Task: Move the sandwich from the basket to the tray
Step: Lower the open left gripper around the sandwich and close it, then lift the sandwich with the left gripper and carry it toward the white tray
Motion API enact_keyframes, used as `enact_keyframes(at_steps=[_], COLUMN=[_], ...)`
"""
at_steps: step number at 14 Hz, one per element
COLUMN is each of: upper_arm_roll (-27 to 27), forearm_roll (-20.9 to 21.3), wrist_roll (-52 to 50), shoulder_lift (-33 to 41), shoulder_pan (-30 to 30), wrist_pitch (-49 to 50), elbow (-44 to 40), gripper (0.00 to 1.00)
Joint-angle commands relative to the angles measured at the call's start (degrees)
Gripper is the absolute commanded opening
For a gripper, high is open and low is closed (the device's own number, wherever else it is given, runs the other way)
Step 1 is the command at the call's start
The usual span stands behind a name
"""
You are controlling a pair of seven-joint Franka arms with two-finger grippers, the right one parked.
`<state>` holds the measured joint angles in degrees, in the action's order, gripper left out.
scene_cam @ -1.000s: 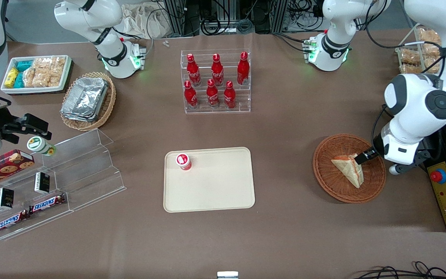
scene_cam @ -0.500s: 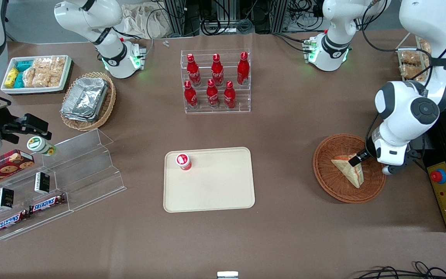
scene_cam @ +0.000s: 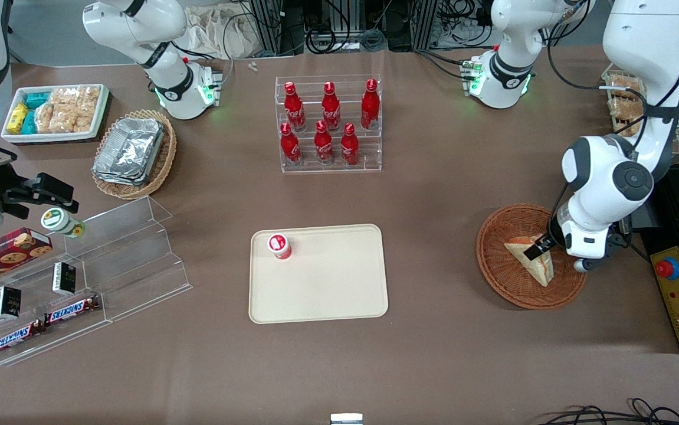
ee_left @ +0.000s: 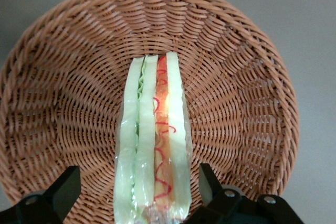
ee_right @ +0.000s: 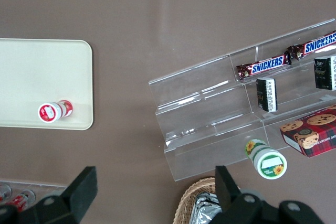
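The sandwich (scene_cam: 531, 260) lies in the basket (scene_cam: 504, 277), a round reddish-brown wicker bowl standing on the brown table (scene_cam: 433, 366) toward the working arm's end. In the wrist view the sandwich (ee_left: 153, 140) rests on the woven floor of the basket (ee_left: 63, 98) with its filling edge facing the camera: pale bread layers, a green stripe and a red stripe under clear wrap. The gripper (scene_cam: 535, 251) is positioned directly above the sandwich, over the part of the basket farther from the front camera. Its fingers (ee_left: 65, 187) are spread wide, one on each side of the sandwich, with a visible gap between each finger and the wrap; nothing is held. The tray (scene_cam: 339, 295), a cream-beige rectangle with rounded corners, lies well apart from the basket, nearer the middle of the table. A small red-capped bottle (scene_cam: 279, 245) stands on the tray at the corner farthest from the basket. A clear rack of red bottles (scene_cam: 328, 124) stands farther from the front camera than the tray. A clear stepped display stand (scene_cam: 109, 271) holding snack bars sits toward the parked arm's end of the table, well apart from the basket.
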<state>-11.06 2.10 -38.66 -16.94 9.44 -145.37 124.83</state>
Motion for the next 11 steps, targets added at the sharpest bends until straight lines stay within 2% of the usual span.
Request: enact_keyframes(at_steps=[1, 2, 4, 5, 9, 11], upper_arm_roll=[-0.3, -0.3, -0.3, -0.3, -0.5, -0.5], forearm_roll=[0.9, 0.9, 0.9, 0.9, 0.9, 1.0], wrist_roll=[-1.9, -1.9, -1.8, -1.8, -2.0, -1.9], shoulder_lift=[-1.3, -2.1, -2.3, -2.2, 0.2, 2.6], shoulder_pan=[0.1, 0.1, -0.1, -0.1, -0.5, -0.5], wrist_pitch=[-2.8, -4.3, -4.9, -4.8, -3.1, 5.2], elbow=[1.1, 1.0, 1.1, 1.0, -0.1, -3.8], gripper=[1.00, 0.85, 0.21, 0.00, 0.00, 0.00])
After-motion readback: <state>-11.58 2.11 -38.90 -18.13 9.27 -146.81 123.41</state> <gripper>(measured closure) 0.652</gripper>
